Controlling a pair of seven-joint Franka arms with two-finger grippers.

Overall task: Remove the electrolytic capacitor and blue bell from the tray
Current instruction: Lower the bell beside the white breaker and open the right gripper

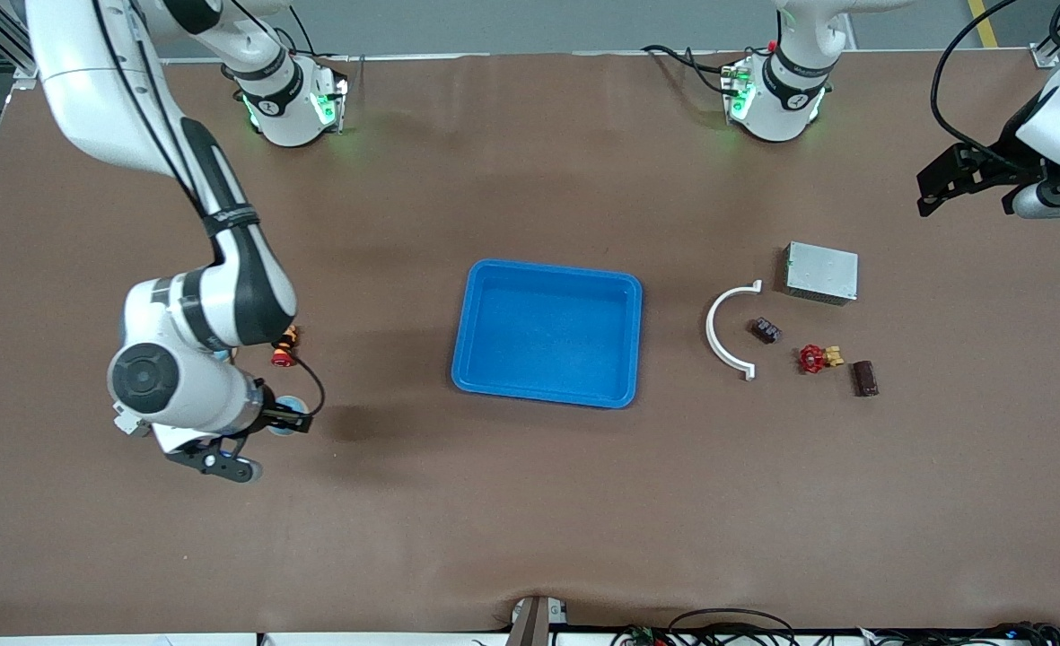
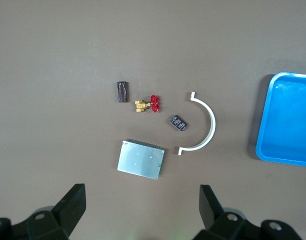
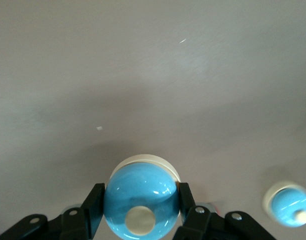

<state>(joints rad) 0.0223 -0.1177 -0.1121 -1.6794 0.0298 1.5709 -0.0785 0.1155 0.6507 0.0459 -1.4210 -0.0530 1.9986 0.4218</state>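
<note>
A: Listing from the right arm's end: right gripper (image 3: 141, 210), jaws clamped on a blue bell (image 3: 140, 202), over bare table (image 1: 530, 520). A red-and-yellow part (image 1: 285, 348) lies beside that arm. A second blue bell (image 3: 290, 204) shows in the right wrist view.

B: Middle?

A: Blue tray (image 1: 459, 359), nothing in it.

B: Toward the left arm's end?

A: White arc (image 1: 716, 332); small black block (image 1: 766, 330); red valve (image 1: 819, 358); dark capacitor (image 1: 865, 378), nearest the front camera of that group; grey box (image 1: 821, 273), farthest. All apart from one another.

B: Left gripper?

A: Left gripper (image 2: 142, 210), jaws wide, holding nothing, above that group; arm waiting.
</note>
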